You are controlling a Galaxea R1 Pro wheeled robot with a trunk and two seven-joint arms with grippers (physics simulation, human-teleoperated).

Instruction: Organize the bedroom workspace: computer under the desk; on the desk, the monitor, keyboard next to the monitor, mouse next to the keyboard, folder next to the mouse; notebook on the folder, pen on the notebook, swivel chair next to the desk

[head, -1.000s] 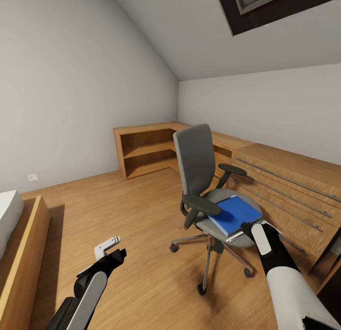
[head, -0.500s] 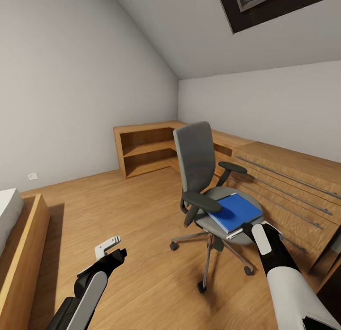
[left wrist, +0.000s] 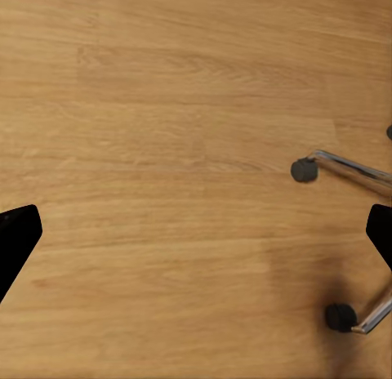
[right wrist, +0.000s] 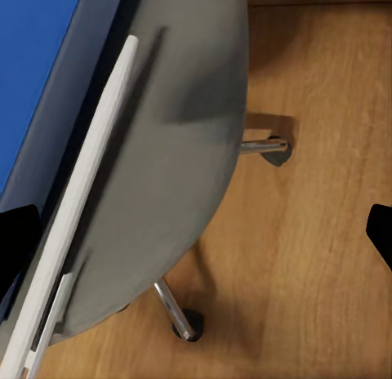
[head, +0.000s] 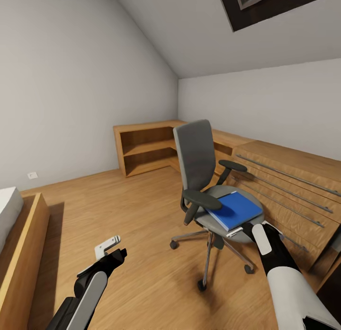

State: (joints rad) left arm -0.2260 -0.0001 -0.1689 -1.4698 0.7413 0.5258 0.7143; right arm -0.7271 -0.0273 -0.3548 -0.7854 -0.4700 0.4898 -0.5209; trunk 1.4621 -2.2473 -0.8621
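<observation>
Right gripper (head: 247, 231): reaching forward from the lower right of the head view, its black-and-white forearm angling up toward the front edge of the seat of the swivel chair (head: 196, 154). In the right wrist view, its two dark fingertips (right wrist: 16, 236) are sitting wide apart at opposite edges of the picture, so the jaws are spread open; between them are a white pen, the edge of the folder, the grey seat rim and the wooden floor (right wrist: 327, 191). The pen is lying on the seat just beside the folder (head: 234, 210), which is resting flat on the seat. The gripper is hovering just beside the seat edge; whether it is touching cannot be told.

Left gripper (head: 112, 250): extending low at the lower left of the head view, well apart from the chair, pointing over bare floor. In the left wrist view, its fingertips (left wrist: 16, 236) are likewise spread open, framing the floor and the chair's chrome base (left wrist: 351, 171) with castors.

Background: light-wood cabinets (head: 289, 187) are lining the wall behind the chair.
</observation>
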